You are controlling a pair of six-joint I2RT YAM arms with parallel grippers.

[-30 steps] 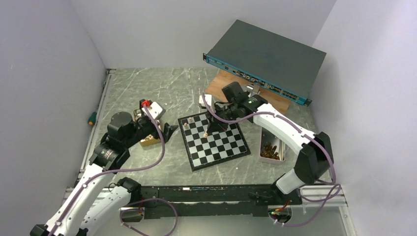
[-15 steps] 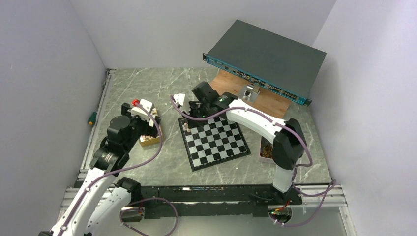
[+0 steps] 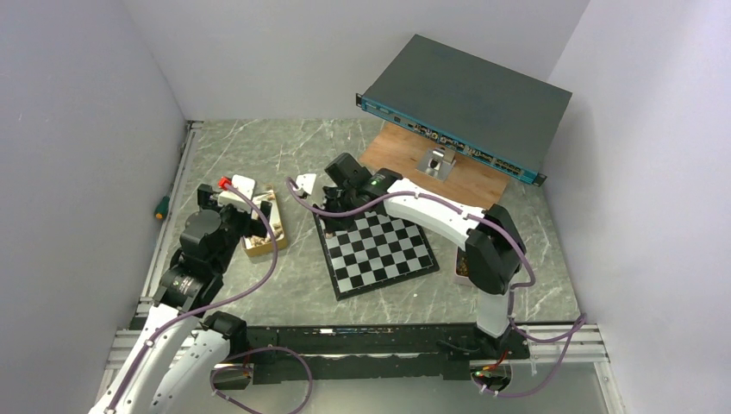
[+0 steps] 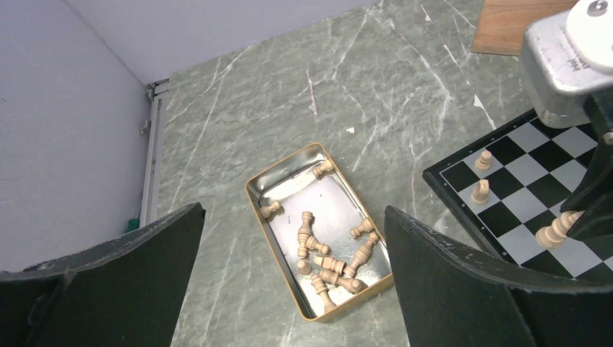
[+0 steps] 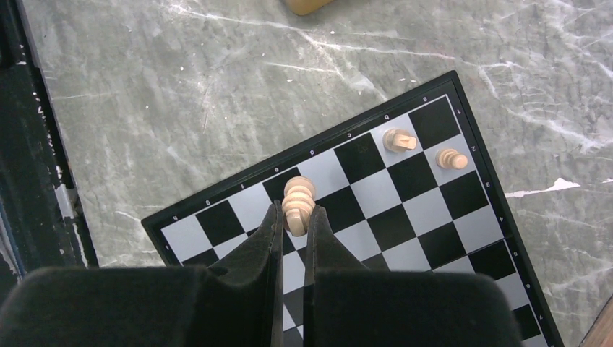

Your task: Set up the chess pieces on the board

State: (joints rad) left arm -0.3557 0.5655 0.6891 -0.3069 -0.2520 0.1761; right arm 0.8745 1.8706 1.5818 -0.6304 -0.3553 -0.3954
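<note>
The board (image 3: pixel 384 259) lies mid-table, black and silvery checks. My right gripper (image 5: pixel 296 217) is shut on a light tan chess piece (image 5: pixel 298 201), held just over the board's (image 5: pixel 405 217) far-left squares. Two light pieces (image 5: pixel 399 139) (image 5: pixel 451 158) stand at that corner. The left wrist view shows the same two pieces (image 4: pixel 483 160) (image 4: pixel 479 191) and the held one (image 4: pixel 556 230). My left gripper (image 4: pixel 289 289) hangs open above a gold tin (image 4: pixel 254 199) holding several light pieces (image 4: pixel 325 253) lying on their sides.
A tin with dark pieces (image 3: pixel 461 269) sits right of the board, mostly behind the right arm. A dark network switch (image 3: pixel 465 99) leans over a wooden plank (image 3: pixel 401 148) at the back right. A screwdriver (image 3: pixel 160 207) lies by the left wall.
The right arm has swung left across the board with the light piece, from mid-board to the far-left corner. The left arm has drawn back and now looks down on the gold tin.
</note>
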